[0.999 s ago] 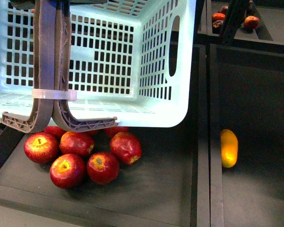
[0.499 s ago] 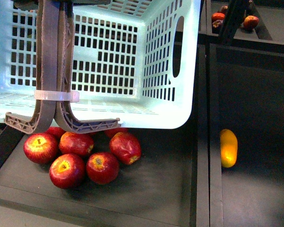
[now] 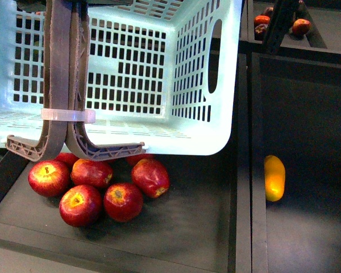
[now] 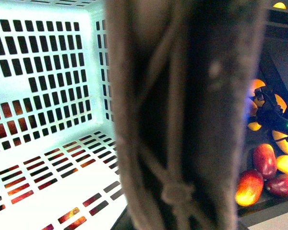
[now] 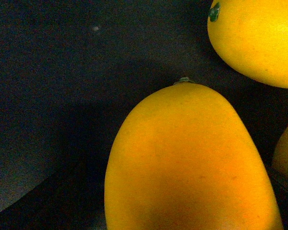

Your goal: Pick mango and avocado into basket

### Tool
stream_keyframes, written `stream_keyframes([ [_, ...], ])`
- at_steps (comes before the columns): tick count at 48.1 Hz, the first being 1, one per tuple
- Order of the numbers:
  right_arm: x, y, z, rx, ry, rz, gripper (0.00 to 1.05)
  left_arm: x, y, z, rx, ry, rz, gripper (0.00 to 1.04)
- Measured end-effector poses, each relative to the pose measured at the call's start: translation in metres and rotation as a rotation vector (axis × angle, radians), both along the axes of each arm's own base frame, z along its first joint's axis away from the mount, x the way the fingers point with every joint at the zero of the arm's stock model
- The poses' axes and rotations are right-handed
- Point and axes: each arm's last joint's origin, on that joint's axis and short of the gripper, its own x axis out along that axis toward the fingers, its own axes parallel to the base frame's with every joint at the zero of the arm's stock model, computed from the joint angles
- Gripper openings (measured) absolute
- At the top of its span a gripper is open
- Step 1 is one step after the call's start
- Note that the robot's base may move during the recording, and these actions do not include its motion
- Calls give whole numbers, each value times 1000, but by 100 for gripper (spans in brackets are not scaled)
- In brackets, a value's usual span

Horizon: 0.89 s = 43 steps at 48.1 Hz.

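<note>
Jaws not discernible | basket (image 3: 213, 142) above apples (image 3: 123, 201) | mango (image 5: 192, 163) fills right wrist view

The dark worktop (image 3: 204, 227) is split into walled bins. Red apples (image 3: 123, 201) lie clustered and touching in one bin. In the next bin a lone mango (image 3: 274, 178) lies against the dividing wall. Close before the right tool, more mangoes (image 5: 187, 163) lie near each other on the dark floor.
</note>
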Motion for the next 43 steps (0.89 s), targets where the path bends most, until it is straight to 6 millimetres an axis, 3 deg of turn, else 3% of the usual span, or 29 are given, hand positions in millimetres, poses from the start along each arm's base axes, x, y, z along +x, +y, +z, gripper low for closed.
stream_keyframes([
  [15, -4, -4, 1, -7, -12, -19, 66, 0, 0, 0, 0, 0, 1, 5],
  [25, -18, -3, 14, 33, -48, -55, 66, 0, 0, 0, 0, 0, 1, 5],
  [34, -29, 3, 52, 93, -138, -61, 66, 0, 0, 0, 0, 0, 1, 5],
  [40, -35, 11, 93, 138, -216, -44, 66, 0, 0, 0, 0, 0, 0, 5],
  [43, -40, 21, 127, 177, -275, -24, 66, 0, 0, 0, 0, 0, 0, 5],
])
